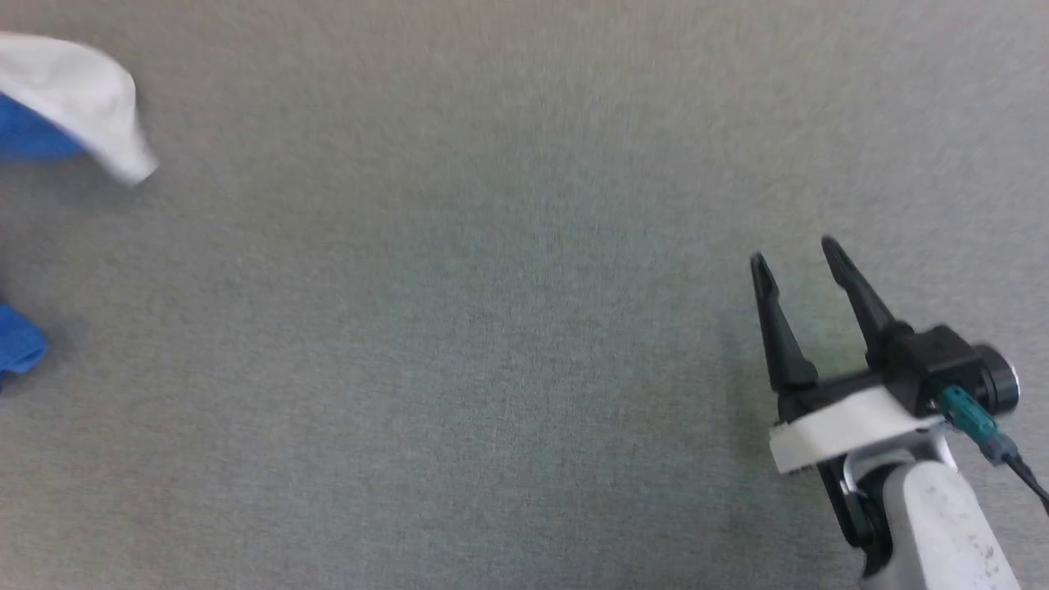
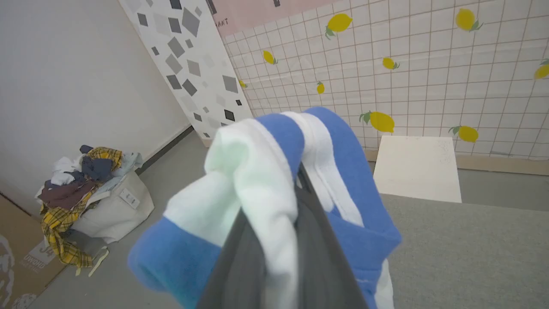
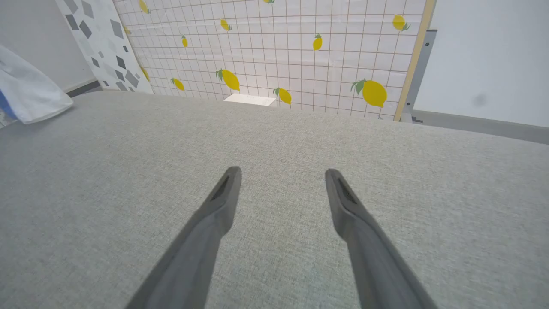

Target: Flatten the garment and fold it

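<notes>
The garment point(image 2: 266, 171), white cloth with royal-blue parts, is bunched over my left gripper point(image 2: 296, 180), whose two dark fingers are shut on a fold of it and lift it off the table. Its white and blue edge point(image 1: 74, 98) hangs in at the head view's far left, and a white corner point(image 3: 30, 94) shows at the right wrist view's left edge. My right gripper point(image 1: 799, 254) stands open at the lower right over bare grey cloth, holding nothing, far from the garment. In the right wrist view my right gripper point(image 3: 283, 176) has its fingers spread wide.
The grey fabric table point(image 1: 492, 328) stretches across the head view. Beyond it stand a lemon-print tiled wall point(image 3: 300, 51), a white box point(image 2: 418, 167) on the floor, and a bag heaped with clothes point(image 2: 85, 193) at the left.
</notes>
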Robot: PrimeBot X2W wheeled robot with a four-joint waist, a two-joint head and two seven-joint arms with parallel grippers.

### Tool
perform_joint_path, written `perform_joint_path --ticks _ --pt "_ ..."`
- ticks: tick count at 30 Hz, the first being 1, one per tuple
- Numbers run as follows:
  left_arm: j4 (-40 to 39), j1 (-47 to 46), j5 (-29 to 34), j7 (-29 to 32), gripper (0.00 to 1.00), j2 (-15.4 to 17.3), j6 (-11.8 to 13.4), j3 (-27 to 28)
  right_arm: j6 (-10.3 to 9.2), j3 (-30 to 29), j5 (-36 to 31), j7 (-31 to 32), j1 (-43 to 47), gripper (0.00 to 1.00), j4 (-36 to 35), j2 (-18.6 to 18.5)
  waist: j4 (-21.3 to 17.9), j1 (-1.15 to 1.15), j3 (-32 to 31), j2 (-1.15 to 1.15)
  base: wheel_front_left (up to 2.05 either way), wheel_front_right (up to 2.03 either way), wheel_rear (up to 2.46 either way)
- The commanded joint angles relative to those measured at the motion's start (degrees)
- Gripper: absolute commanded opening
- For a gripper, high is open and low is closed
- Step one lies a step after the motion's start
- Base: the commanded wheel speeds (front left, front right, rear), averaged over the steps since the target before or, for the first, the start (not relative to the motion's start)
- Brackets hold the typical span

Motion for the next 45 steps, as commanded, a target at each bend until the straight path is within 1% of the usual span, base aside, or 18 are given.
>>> perform_joint_path --ticks 1,5,8,10,17,21,23,27,29,34,37,42,43,44,45 --pt "-0.62 -2.72 1.06 -0.75 0.0 -0.11 -0.89 -1.33 -0.09 -0.47 1.22 -0.7 1.48 1.0 0.53 0.06 -0.95 0.0 -11.15 0.0 0.0 0.0 0.0" --pt "-3.33 -6.94 2.14 -0.13 0.0 -3.74 -3.04 -5.76 -0.09 -1.51 3.3 -1.11 5.24 1.0 1.85 0.08 -1.97 0.0 -16.1 0.0 0.0 0.0 0.0" --pt "-5.84 -8.61 1.99 1.19 0.0 -6.02 -4.47 -8.05 -0.09 -2.08 3.86 -1.16 6.96 1.0 1.93 0.09 -3.14 0.0 -17.97 0.0 0.0 0.0 0.0" --pt "-8.02 -9.38 1.57 2.26 0.0 -8.25 -5.52 -9.96 -0.09 -2.68 4.41 -1.24 7.85 1.0 1.85 0.09 -4.13 0.0 -19.03 0.0 0.0 0.0 0.0" --pt "-13.19 -10.5 -3.27 4.58 0.0 -17.37 -7.77 -14.52 -0.09 -1.46 5.62 -0.79 8.55 1.0 1.04 0.1 -7.55 0.0 -19.73 0.0 0.0 0.0 0.0" --pt "-15.08 -7.84 -7.37 5.8 0.0 -22.71 -8.63 -17.17 -0.09 -0.58 6.22 -0.63 8.51 1.0 1.07 0.1 -9.7 0.0 -19.63 0.0 0.0 0.0 0.0" --pt "-16.0 -5.64 -9.31 6.65 0.0 -24.4 -9.0 -18.54 -0.09 -0.49 6.28 -0.56 8.46 1.0 0.99 0.1 -10.66 0.0 -19.45 0.0 0.0 0.0 0.0" --pt "-16.46 1.14 -11.99 8.38 0.0 -26.34 -9.38 -21.65 -0.09 -0.69 6.07 -0.33 8.87 1.0 1.06 0.1 -12.19 0.0 -19.53 0.0 0.0 0.0 0.0" --pt "-15.52 5.22 -12.33 8.98 0.0 -26.68 -9.12 -23.03 -0.09 -0.63 6.05 -0.11 9.13 1.0 0.98 0.1 -12.84 0.0 -19.49 0.0 0.0 0.0 0.0" --pt "-9.33 17.21 -14.45 11.86 0.0 -28.68 -7.27 -26.38 -0.09 -0.11 6.01 0.36 9.35 1.0 0.64 0.1 -14.43 0.0 -19.19 0.0 0.0 0.0 0.0" --pt "-4.78 22.58 -15.19 14.32 0.0 -29.66 -6.55 -28.69 -0.09 -0.07 6.11 0.47 9.44 1.0 0.48 0.1 -14.84 0.0 -19.08 0.0 0.0 0.0 0.0" --pt "1.53 27.85 -15.88 19.75 0.0 -30.61 -5.61 -32.05 -0.09 0.25 6.03 0.91 9.59 1.0 0.55 0.1 -14.79 0.0 -19.06 0.0 0.0 0.0 0.0" --pt "2.14 28.34 -15.98 20.43 0.26 -30.72 -5.33 -32.34 -0.09 0.44 6.08 0.96 9.58 1.0 0.57 0.1 -14.72 0.0 -19.09 0.0 0.0 0.0 0.0" --pt "2.52 28.9 -16.44 21.06 1.0 -30.93 -5.31 -32.52 -0.09 0.7 6.17 1.0 9.58 1.0 0.6 0.1 -14.61 0.0 -19.14 0.0 0.0 0.0 0.0" --pt "2.46 29.33 -17.11 21.21 1.0 -31.16 -5.44 -32.38 -0.09 0.88 6.25 1.01 9.62 1.0 0.63 0.1 -14.45 0.0 -19.22 0.0 0.0 0.0 0.0"
